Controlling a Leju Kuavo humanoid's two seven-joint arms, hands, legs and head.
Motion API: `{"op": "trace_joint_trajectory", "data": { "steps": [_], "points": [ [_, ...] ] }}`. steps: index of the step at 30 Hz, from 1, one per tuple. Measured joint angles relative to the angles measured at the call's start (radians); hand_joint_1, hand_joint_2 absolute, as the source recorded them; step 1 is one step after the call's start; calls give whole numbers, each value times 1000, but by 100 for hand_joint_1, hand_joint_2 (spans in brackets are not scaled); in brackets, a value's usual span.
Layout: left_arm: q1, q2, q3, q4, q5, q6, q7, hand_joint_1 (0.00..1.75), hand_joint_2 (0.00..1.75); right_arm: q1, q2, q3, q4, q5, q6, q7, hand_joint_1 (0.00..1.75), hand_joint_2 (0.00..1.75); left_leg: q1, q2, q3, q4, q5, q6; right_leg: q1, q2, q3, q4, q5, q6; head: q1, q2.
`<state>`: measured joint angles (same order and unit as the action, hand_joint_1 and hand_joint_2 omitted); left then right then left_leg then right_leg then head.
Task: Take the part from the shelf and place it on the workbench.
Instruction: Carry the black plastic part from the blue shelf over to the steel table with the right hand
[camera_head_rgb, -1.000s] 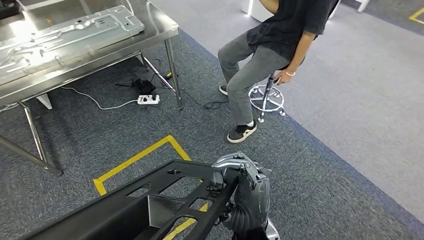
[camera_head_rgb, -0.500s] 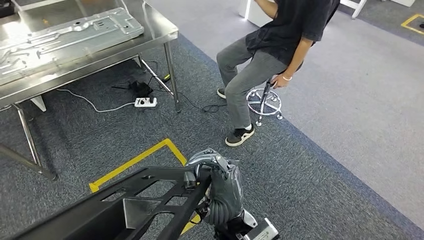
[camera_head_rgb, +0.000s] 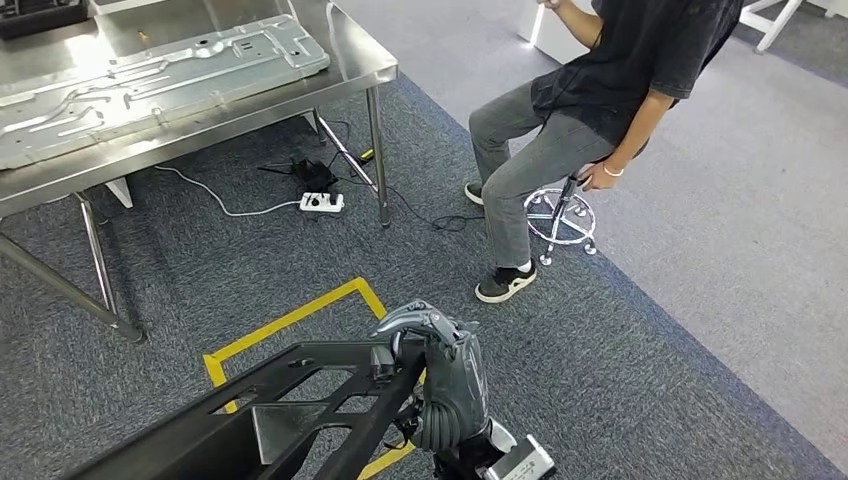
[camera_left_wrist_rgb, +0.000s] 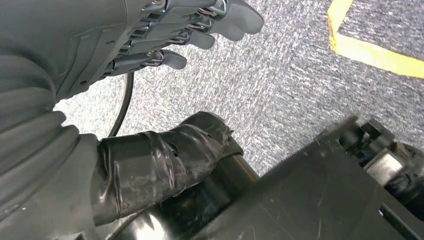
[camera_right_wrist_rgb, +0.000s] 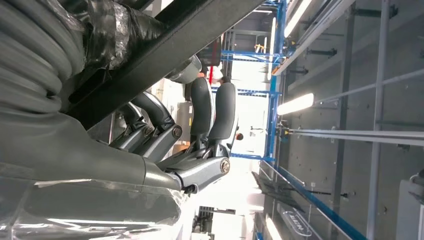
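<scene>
Part (camera_head_rgb: 270, 410): long black frame of pierced sheet metal with open cut-outs, carried low in front of the robot, above the grey carpet (camera_head_rgb: 620, 370) and the yellow floor marking (camera_head_rgb: 290, 320). Right hand (camera_head_rgb: 445, 385) grips the frame's far end, fingers (camera_head_rgb: 415, 320) curled over its top edge; in the right wrist view the same fingers (camera_right_wrist_rgb: 212, 107) wrap a dark rail of the part (camera_right_wrist_rgb: 165, 55). Left hand (camera_left_wrist_rgb: 150, 40) lies just beside the black frame (camera_left_wrist_rgb: 320, 190) with fingers (camera_left_wrist_rgb: 220, 22) extended and apart; whether its taped thumb (camera_left_wrist_rgb: 165, 160) bears on the part cannot be told. Workbench (camera_head_rgb: 370, 75): steel tabletop, well apart from the part, already carrying a pressed silver panel (camera_head_rgb: 150, 80). A seated person (camera_head_rgb: 590, 110) is near the bench corner.

Handling, as judged: frame appears stiff and fairly heavy, with length that invites swing and sag at an unsupported end; painted edges may be slippery. Best hold is across the flanged rims near both ends, one hand each.
</scene>
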<state>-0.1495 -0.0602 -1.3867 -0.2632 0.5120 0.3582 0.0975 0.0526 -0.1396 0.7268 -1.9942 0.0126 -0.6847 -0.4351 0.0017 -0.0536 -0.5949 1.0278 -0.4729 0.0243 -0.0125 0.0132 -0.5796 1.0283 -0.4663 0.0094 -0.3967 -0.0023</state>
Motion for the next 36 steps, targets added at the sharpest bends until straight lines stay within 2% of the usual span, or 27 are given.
{"op": "trace_joint_trajectory", "data": {
  "steps": [2, 5, 9, 11, 12, 13, 14, 15, 17, 18, 19, 21, 22, 23, 24, 25, 26, 27, 28, 29, 30, 31, 32, 33, 34, 35, 36],
  "points": [
    [0, 0, 0, 0, 0, 0, 0, 0, 175, 0, -1, 0, -1, -1, 0, -1, 175, 175, 0, 14, -10, 28, -21, -12, -8, -8, 15, -12, 3, -10, -2, 0],
    [-1, 0, 0, 0, -1, 0, 0, 0, 175, 1, -1, 0, -2, -5, 0, -4, 175, 175, 0, 34, -39, 95, -63, -20, -13, -19, 27, -19, 2, -19, -8, 0],
    [-1, 0, 0, 0, -1, 0, 0, 0, 175, 1, -1, 0, -2, -5, 0, -4, 175, 175, 1, 35, -41, 101, -66, -20, -13, -20, 27, -19, 1, -19, -8, 0],
    [-4, 2, 0, 0, -4, 2, -1, 0, 175, 1, -1, 0, 3, 1, 2, -2, 175, 175, 1, 39, -156, 399, -202, 0, -25, -62, 87, -17, -25, -15, -20, 0],
    [-5, 3, 0, 0, -6, 1, 0, 0, 175, 0, -1, 0, 5, -1, 3, -4, 175, 175, 2, 42, -204, 532, -258, 5, -32, -84, 127, -17, -40, -12, -25, 0],
    [-7, 4, 0, 0, -11, -2, 3, 0, 175, -2, -1, 0, 7, -12, 4, -11, 175, 175, 5, 45, -240, 638, -301, 7, -39, -106, 173, -15, -57, -7, -34, 0],
    [-7, 4, 0, 0, -16, -10, 9, 0, 175, -5, -2, 0, 8, -35, 3, -21, 175, 175, 7, 47, -205, 564, -259, -3, -39, -107, 198, -14, -63, -1, -41, 0],
    [-7, 4, 0, 0, -20, -19, 15, 0, 175, -9, -3, 0, 11, -64, 2, -35, 175, 175, 9, 49, -160, 461, -203, -8, -39, -105, 217, -14, -71, 7, -54, -1],
    [-4, 8, 0, 0, -20, -32, 20, 0, 175, -16, -6, 0, 21, -118, 3, -59, 175, 175, 8, 49, -82, 241, -73, 1, -40, -98, 234, -10, -90, 30, -98, -2],
    [-5, 10, 0, 0, -15, -35, 16, 0, 175, -19, -7, 2, 29, -138, 4, -67, 175, 175, 9, 50, -63, 180, -37, 4, -44, -94, 233, -7, -100, 40, -122, -3],
    [-12, 8, 0, -2, -8, -37, 13, 0, 175, -22, -5, 5, 34, -151, 7, -73, 175, 175, 10, 53, -55, 145, -22, 2, -41, -82, 230, -2, -111, 51, -144, -4],
    [-50, -9, 1, -13, 2, -39, 8, 0, 175, -21, 7, 17, 31, -164, 16, -78, 175, 175, 21, 62, -50, 153, -38, -10, -28, -56, 239, -1, -119, 60, -189, -6],
    [-77, -23, 1, -22, 3, -43, 8, 0, 175, -18, 16, 27, 26, -165, 19, -79, 175, 175, 28, 65, -39, 157, -35, -16, -14, -44, 254, 0, -117, 60, -235, -7],
    [-98, -38, 3, -32, 4, -48, 8, 0, 175, -16, 22, 36, 23, -165, 22, -79, 175, 175, 48, 66, -30, 178, -35, -21, -4, -39, 263, 13, -113, 58, -305, -8],
    [-119, -50, 5, -39, 4, -53, 8, 0, 175, -15, 27, 45, 22, -167, 25, -78, 175, 175, 59, 74, -32, 202, -35, -37, 6, -37, 260, 52, -131, 66, -396, -12],
    [-136, -63, 8, -47, 3, -59, 8, 0, 175, -14, 29, 52, 22, -173, 29, -76, 175, 175, 68, 90, -46, 234, -39, -59, 6, -33, 246, 104, -167, 89, -467, -17],
    [-149, -77, 10, -54, 3, -62, 9, 0, 175, -12, 28, 54, 22, -180, 33, -73, 175, 175, 70, 112, -74, 269, -46, -88, -6, -27, 223, 164, -222, 114, -511, -21],
    [-162, -88, 11, -59, 3, -63, 8, 0, 175, -8, 27, 55, 22, -188, 37, -70, 175, 175, 57, 137, -112, 290, -41, -118, -23, -21, 198, 217, -283, 125, -529, -26],
    [-169, -100, 11, -66, 3, -63, 8, 0, 175, -4, 25, 54, 24, -194, 42, -68, 175, 175, 46, 152, -151, 301, -30, -140, -36, -15, 176, 257, -328, 117, -523, -27],
    [-173, -109, 12, -71, 3, -60, 8, 0, 175, 1, 23, 53, 27, -200, 44, -68, 175, 175, 34, 161, -193, 299, -7, -151, -30, -10, 160, 288, -358, 93, -524, -27],
    [-175, -116, 12, -74, 2, -58, 8, 0, 175, 6, 20, 51, 30, -205, 47, -69, 175, 175, 22, 164, -233, 284, 25, -145, -2, -9, 156, 303, -369, 63, -525, -28],
    [-175, -125, 12, -78, 3, -56, 8, 0, 175, 9, 18, 49, 34, -211, 48, -70, 175, 175, 10, 162, -267, 270, 59, -132, 47, -9, 171, 297, -366, 33, -523, -28],
    [-172, -135, 12, -81, 2, -54, 8, 0, 175, 11, 16, 48, 37, -215, 49, -71, 175, 175, -3, 161, -295, 259, 87, -113, 110, -8, 200, 269, -347, -13, -519, -28],
    [-167, -147, 12, -86, 2, -54, 8, 0, 175, 11, 16, 47, 40, -217, 50, -71, 175, 175, -12, 159, -323, 252, 110, -94, 190, -29, 230, 229, -313, -91, -513, -28],
    [-160, -162, 12, -95, 2, -56, 6, 0, 175, 3, 17, 48, 40, -219, 50, -71, 175, 175, -30, 155, -354, 251, 133, -93, 243, -76, 250, 171, -280, -167, -512, -27],
    [-153, -172, 12, -102, 3, -56, 6, 0, 175, -4, 19, 50, 40, -218, 51, -71, 175, 175, -50, 151, -379, 245, 164, -93, 274, -113, 257, 114, -271, -195, -513, -27],
    [-141, -174, 12, -108, 3, -56, 5, 0, 175, -10, 20, 52, 40, -218, 52, -73, 175, 175, -64, 149, -397, 228, 201, -101, 282, -154, 248, 66, -258, -214, -509, -26]
  ]
}}
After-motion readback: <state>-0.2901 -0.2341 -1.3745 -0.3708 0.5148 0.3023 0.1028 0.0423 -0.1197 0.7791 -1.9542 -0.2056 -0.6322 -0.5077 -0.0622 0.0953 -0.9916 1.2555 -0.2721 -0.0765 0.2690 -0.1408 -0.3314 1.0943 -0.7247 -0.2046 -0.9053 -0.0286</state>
